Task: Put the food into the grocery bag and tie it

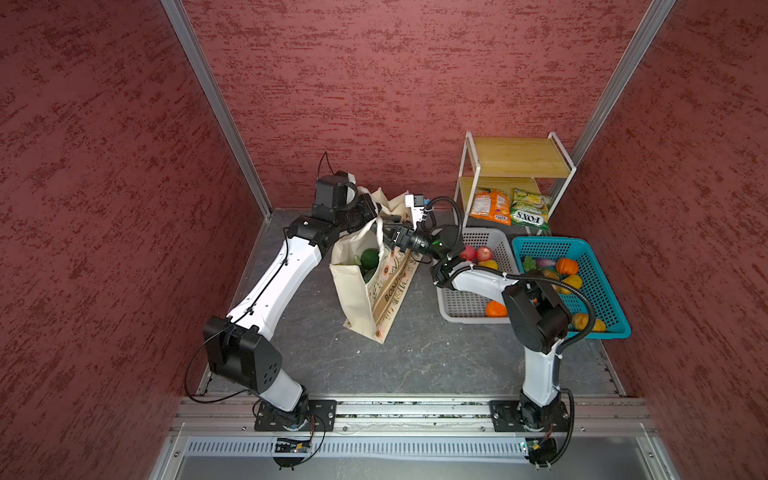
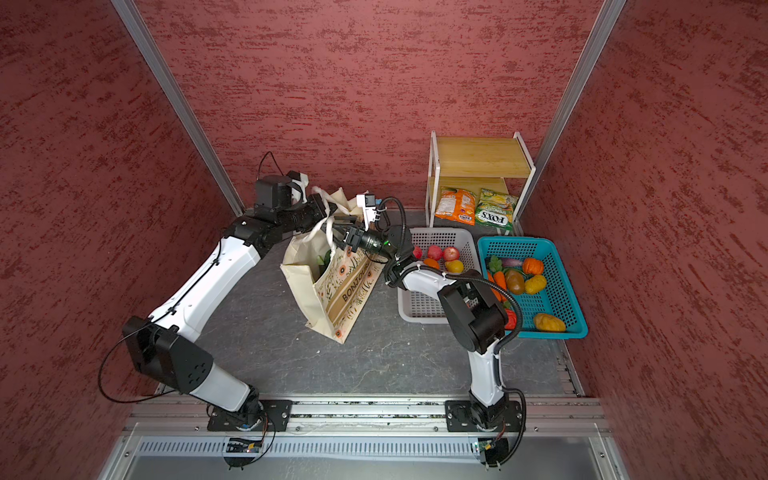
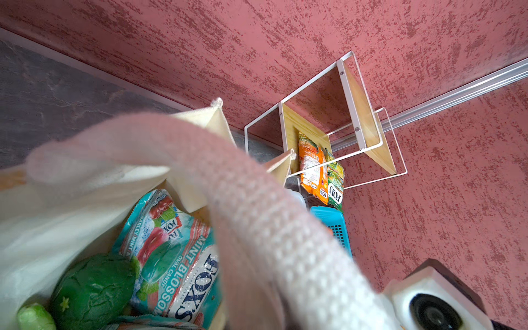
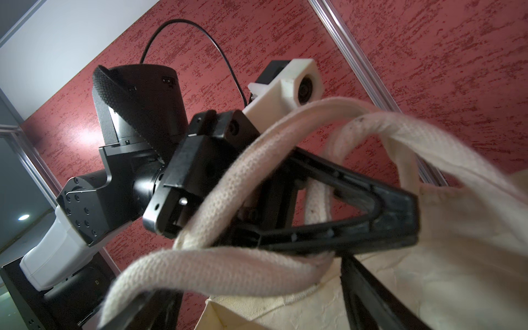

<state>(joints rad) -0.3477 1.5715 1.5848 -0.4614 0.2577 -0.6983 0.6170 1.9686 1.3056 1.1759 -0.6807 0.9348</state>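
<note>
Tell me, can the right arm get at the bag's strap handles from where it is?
Probably yes: the right gripper stands open right beside the strap handles above the grocery bag, nothing between them. The shut left gripper crowds the same spot, though.

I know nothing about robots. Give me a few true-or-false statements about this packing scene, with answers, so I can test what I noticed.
1. The cloth bag stands upright on the table. True.
2. A teal sweets packet is inside the bag. True.
3. The orange packet lies in the blue basket. False: it rests on the lower shelf of the wooden rack.
4. The grey basket is empty. False: it holds red and orange fruit.
5. The left gripper is wide open. False: its jaws are shut, with the bag's straps draped over it.
</note>
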